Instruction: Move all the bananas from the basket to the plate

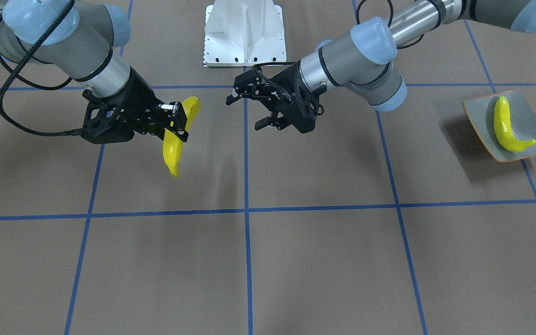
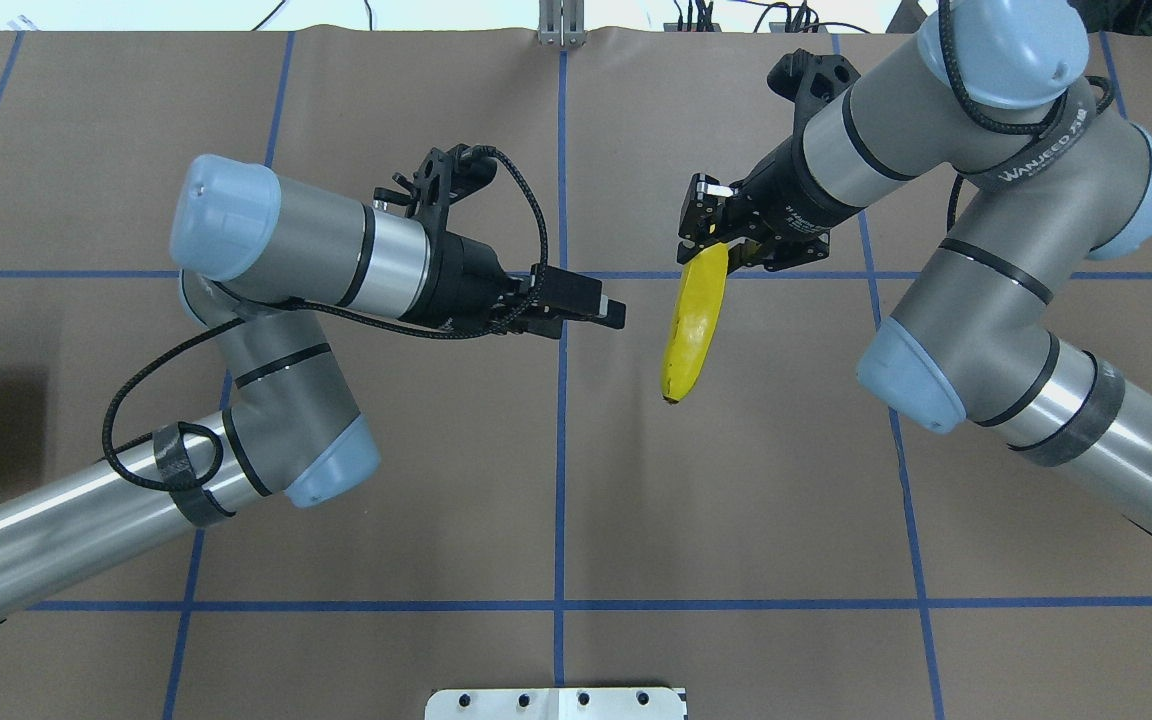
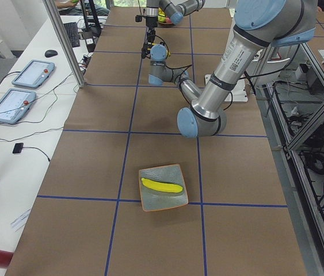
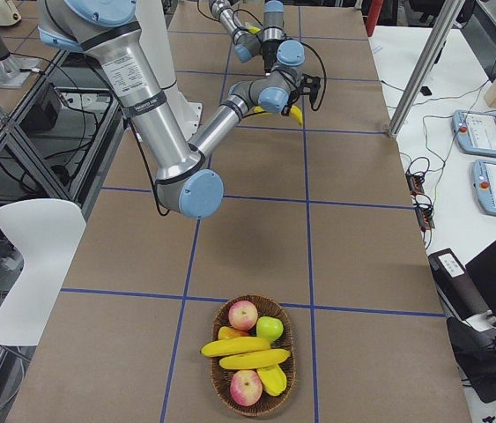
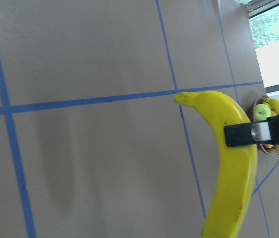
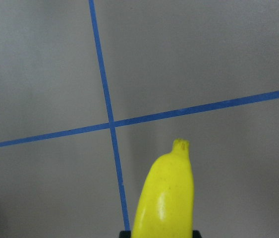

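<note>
My right gripper [image 1: 177,122] [image 2: 708,240] is shut on one yellow banana [image 1: 173,151] [image 2: 693,320] near its upper end and holds it in the air above the table's middle. The banana hangs stem down and also shows in the wrist views [image 5: 233,168] [image 6: 166,198]. My left gripper [image 1: 244,111] [image 2: 601,305] is open and empty, pointing at that banana a short gap away. A second banana [image 1: 503,123] [image 3: 162,186] lies on the grey-green plate [image 1: 531,116] [image 3: 156,201] at my far left. Two more bananas [image 4: 246,352] lie in the wicker basket [image 4: 219,388] at my far right.
The basket also holds red apples [image 4: 243,313] and a green apple [image 4: 270,328]. The white robot base [image 1: 244,37] stands between the arms. Blue tape lines cross the brown table. Side tables with tablets [image 3: 32,73] flank the far edge.
</note>
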`<state>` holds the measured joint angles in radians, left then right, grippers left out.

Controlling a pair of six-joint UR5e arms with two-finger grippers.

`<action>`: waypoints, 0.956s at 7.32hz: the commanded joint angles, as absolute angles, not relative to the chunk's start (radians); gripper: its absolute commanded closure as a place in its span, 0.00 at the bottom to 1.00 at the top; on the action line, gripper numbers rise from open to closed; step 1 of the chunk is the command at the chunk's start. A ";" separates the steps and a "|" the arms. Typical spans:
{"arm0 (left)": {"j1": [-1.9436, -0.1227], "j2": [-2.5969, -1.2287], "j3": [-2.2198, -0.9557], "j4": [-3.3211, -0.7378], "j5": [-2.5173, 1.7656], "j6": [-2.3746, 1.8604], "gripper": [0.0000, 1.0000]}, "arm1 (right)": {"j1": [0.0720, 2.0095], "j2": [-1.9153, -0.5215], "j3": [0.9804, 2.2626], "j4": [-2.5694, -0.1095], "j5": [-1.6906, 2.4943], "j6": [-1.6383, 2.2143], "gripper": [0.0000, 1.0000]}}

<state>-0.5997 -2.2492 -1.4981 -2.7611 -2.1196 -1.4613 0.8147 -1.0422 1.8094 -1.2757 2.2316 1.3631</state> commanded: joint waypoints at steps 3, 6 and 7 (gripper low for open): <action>-0.555 -2.261 -1.439 -2.940 -2.072 -1.445 0.01 | 0.815 -1.040 1.810 -1.237 2.308 1.378 1.00; -0.548 -2.312 -1.401 -2.941 -2.071 -1.443 0.07 | 0.815 -1.040 1.807 -1.221 2.344 1.376 1.00; -0.545 -2.318 -1.399 -2.941 -2.071 -1.443 0.14 | 0.815 -1.040 1.807 -1.221 2.352 1.376 1.00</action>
